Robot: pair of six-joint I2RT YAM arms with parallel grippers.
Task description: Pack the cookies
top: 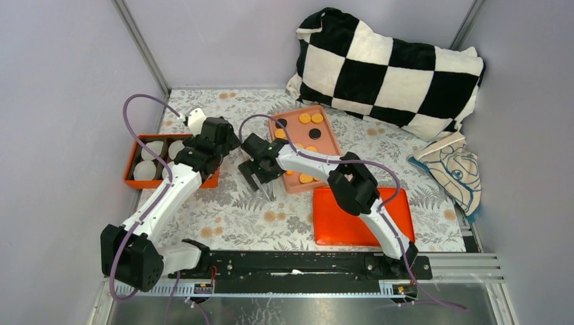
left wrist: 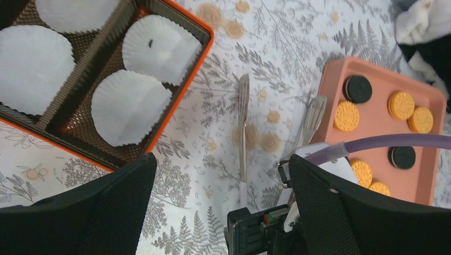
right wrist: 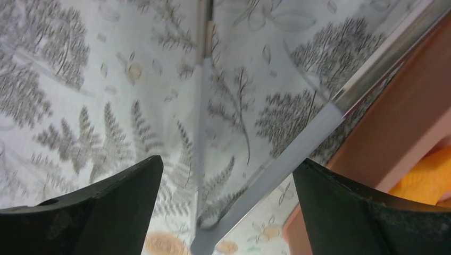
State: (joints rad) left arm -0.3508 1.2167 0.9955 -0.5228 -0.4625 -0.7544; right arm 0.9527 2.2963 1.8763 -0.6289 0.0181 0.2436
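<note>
Cookies (left wrist: 347, 116) flat, faces up, on tray (left wrist: 375, 127)

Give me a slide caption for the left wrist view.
Open left gripper over tongs, between the box of paper liners and the tray of cookies.

**Surface notes: materials and finish**

We log the tongs (left wrist: 243, 122) as polished metal, mirror-bright at the blades, with pale matt sleeves lower down. Cup liners (left wrist: 130, 106): white fluted paper, matt. Orange box (left wrist: 182, 93): smooth rim, with a fine mesh texture inside. Pink tray (left wrist: 375, 133): smooth matt plastic. Cookies (left wrist: 347, 116): dry, embossed faces. Tablecloth (left wrist: 213, 106): flat printed sheet, low sheen. Fingers (left wrist: 106, 207) of the left gripper (left wrist: 222, 158): black, finely grained matt plastic. Checkered pillow (top: 386, 68): soft plush cloth.
</note>
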